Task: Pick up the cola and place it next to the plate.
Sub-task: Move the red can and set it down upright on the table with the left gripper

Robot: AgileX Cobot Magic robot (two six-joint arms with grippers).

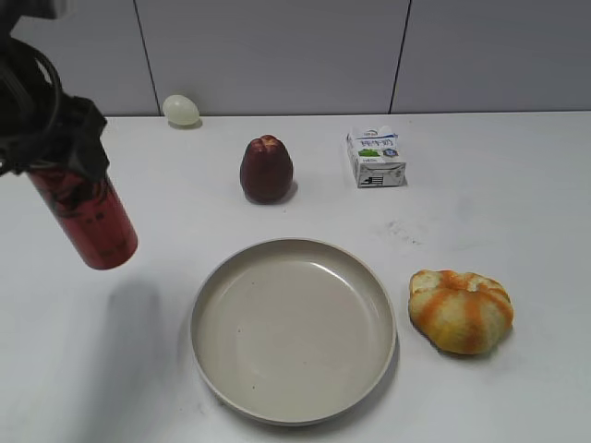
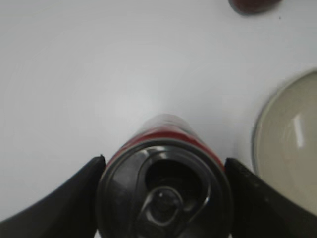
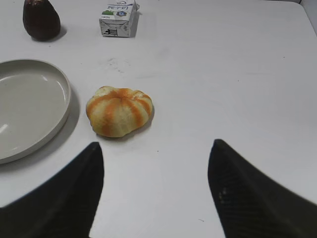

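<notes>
**Cola held in the air, left of the plate**

Left gripper (image 2: 163, 198): both black fingers (image 2: 59, 198) pressed against the sides of the tall slim red cola can (image 1: 85, 220) near its top, clamped on it. Wrist view looks straight down on the silver pull-tab lid. In the exterior view the can hangs tilted, lower end toward the plate, clear of the white table (image 1: 517, 185); its shadow lies on the table below it.

Right gripper (image 3: 156, 188): fingers spread wide, nothing between them, hovering over bare table.

Large round beige-cream plate (image 1: 294, 329) sits front centre, apart from the can. Around it:
- orange-striped round bun (image 1: 462, 310) just right of the plate
- dark red pear-shaped fruit (image 1: 266, 170) behind the plate
- small white milk carton (image 1: 376, 157) right of the fruit
- pale egg-shaped object (image 1: 181, 110) at the back wall
</notes>
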